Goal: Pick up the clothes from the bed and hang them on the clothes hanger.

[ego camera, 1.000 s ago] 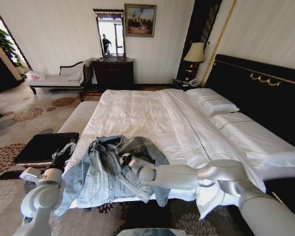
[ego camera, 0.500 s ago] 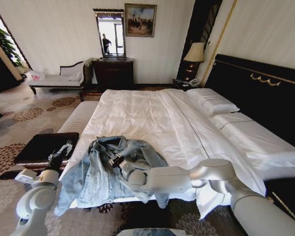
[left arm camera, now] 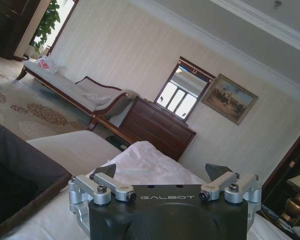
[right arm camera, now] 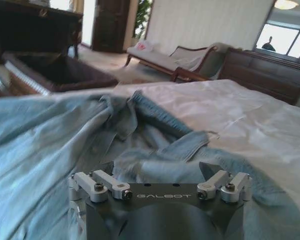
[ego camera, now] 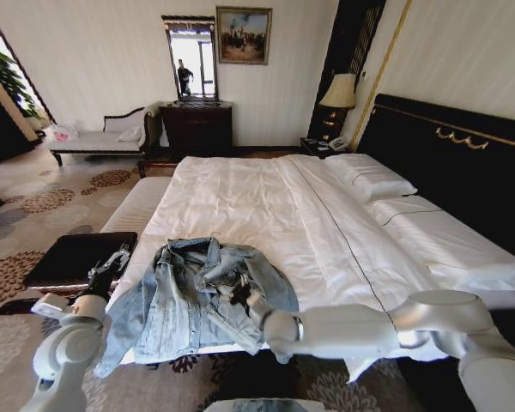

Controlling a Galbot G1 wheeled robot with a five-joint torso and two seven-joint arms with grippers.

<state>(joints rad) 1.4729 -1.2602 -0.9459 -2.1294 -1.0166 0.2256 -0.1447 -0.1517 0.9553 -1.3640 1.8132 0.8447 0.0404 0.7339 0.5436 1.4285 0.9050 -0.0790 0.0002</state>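
Denim jacket (ego camera: 202, 300) is lying crumpled at the near edge of the bed (ego camera: 266, 206), near its left corner, one sleeve hanging over the edge. Right pincer (ego camera: 239, 292) is sitting low over the jacket's middle, jaws spread, gripping nothing; the right wrist view is showing denim folds (right arm camera: 90, 135) just ahead. Left pincer (ego camera: 110, 266) is hovering beside the bed's left edge above a dark bench (ego camera: 77, 256), jaws open and empty. White quilt, pillows (ego camera: 369, 178) by the black headboard (ego camera: 463, 163). Patterned carpet (ego camera: 34, 215), dresser (ego camera: 197, 127) with mirror (ego camera: 193, 58), chaise (ego camera: 103, 137) and lamp (ego camera: 341, 93) along the far wall.
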